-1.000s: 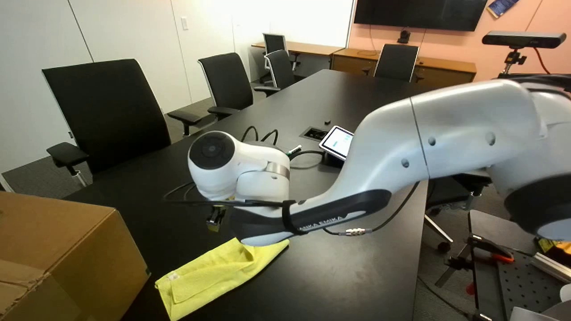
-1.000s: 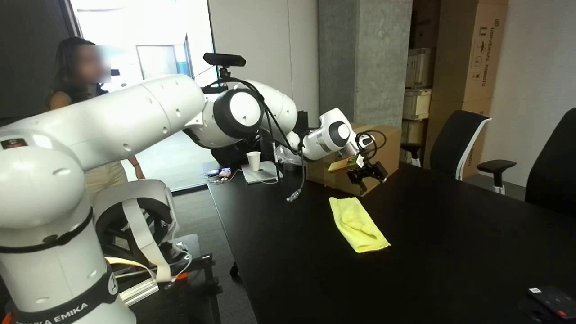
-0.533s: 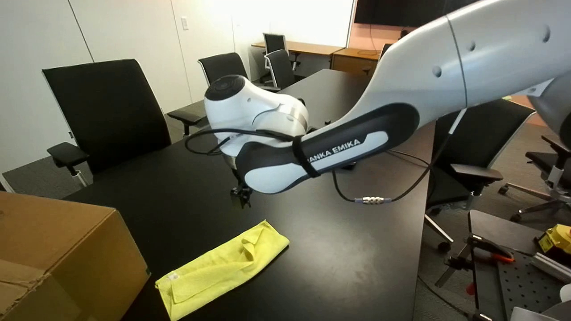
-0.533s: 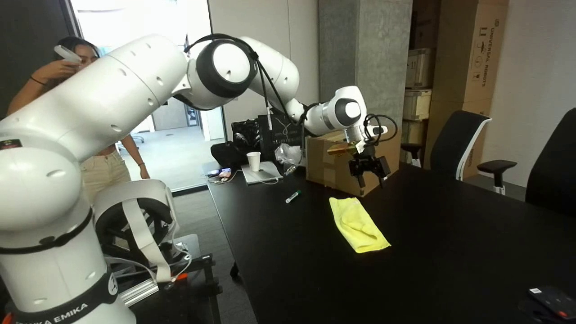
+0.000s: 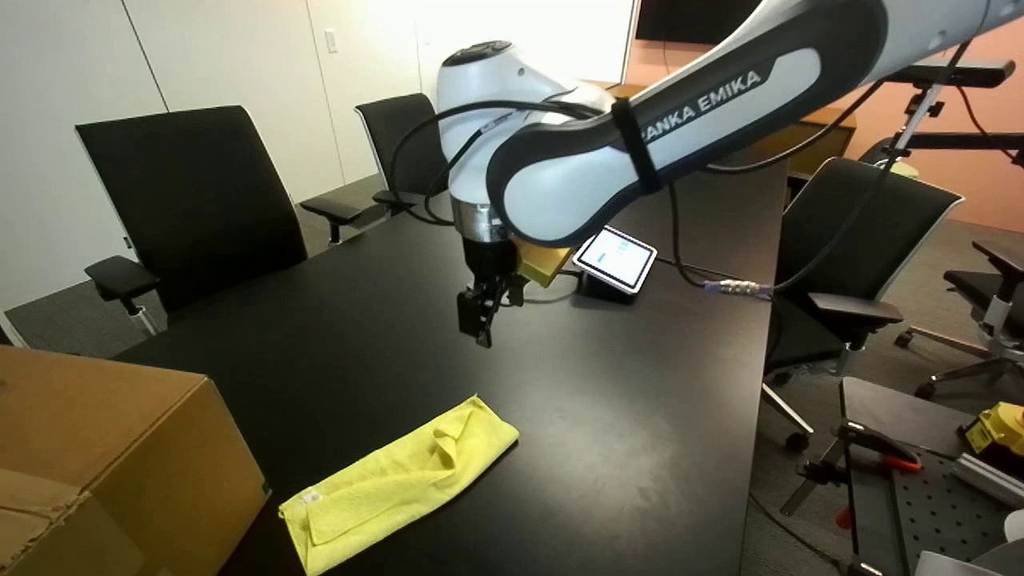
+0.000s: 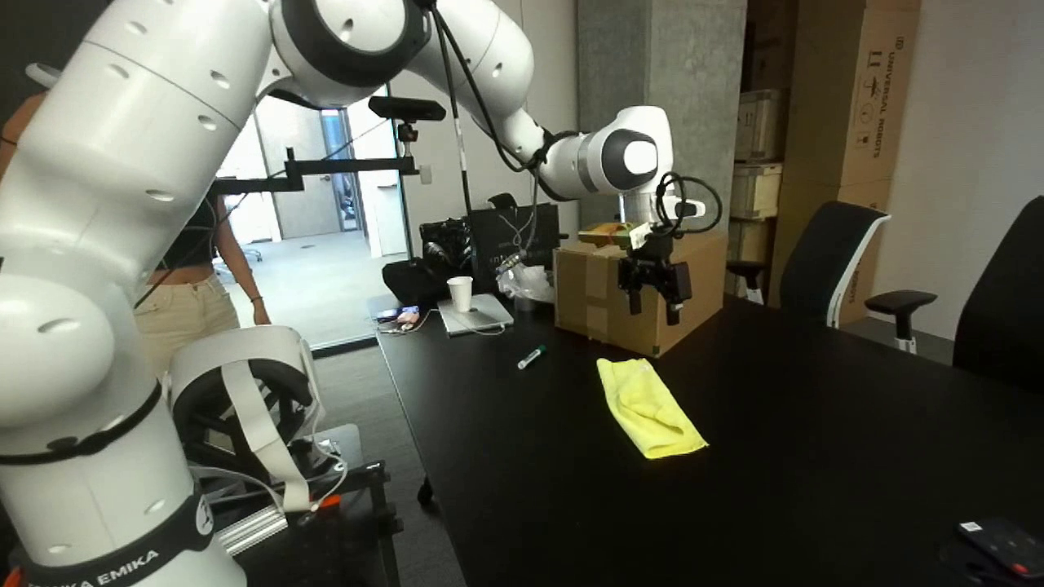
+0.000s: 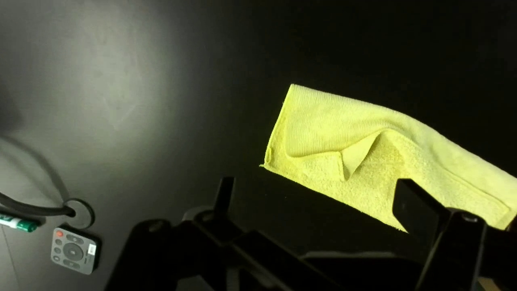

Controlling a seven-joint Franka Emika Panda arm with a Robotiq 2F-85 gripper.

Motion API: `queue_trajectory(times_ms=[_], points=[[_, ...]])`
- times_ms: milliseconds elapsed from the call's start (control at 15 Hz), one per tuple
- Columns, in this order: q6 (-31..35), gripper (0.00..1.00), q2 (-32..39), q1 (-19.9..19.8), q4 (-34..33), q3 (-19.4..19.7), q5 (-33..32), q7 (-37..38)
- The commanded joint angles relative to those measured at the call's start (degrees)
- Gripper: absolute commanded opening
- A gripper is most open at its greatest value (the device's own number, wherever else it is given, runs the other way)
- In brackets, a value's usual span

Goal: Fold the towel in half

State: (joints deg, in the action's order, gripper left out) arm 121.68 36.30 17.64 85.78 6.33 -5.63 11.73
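Observation:
The yellow-green towel [image 5: 400, 480] lies on the black table as a long folded strip, with a small white tag at the end near the box. It also shows in an exterior view [image 6: 648, 408]. In the wrist view the towel [image 7: 363, 161] has its top layer lying over the lower one, short of the lower edge, with one bit turned up in a crease. My gripper [image 5: 498, 318] points down, well above the table and beside the towel, touching nothing. It also shows in an exterior view [image 6: 654, 314]. In the wrist view the gripper [image 7: 317, 182] has its fingers wide apart with nothing between them.
A brown cardboard box [image 5: 120, 464] stands close to the towel's tagged end. A tablet on a stand [image 5: 618, 260] is farther along the table. A grey remote [image 7: 73, 250] and a green marker [image 7: 20, 223] lie there. A white cup [image 6: 461, 292] stands on a laptop [image 6: 477, 316].
The arm has risen and moved away from the towel, and the gripper has turned from tilted to pointing straight down. The towel has not moved.

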Motion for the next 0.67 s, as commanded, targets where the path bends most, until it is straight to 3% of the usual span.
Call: queue_trajectory(times_ms=[0,600], points=[[2.97,1.00,-11.81,-4.89,13.85,-4.05,1.24,-1.00],[5.53,1.00,-35.10,-12.71,39.65,-6.23,3.24,-6.86]])
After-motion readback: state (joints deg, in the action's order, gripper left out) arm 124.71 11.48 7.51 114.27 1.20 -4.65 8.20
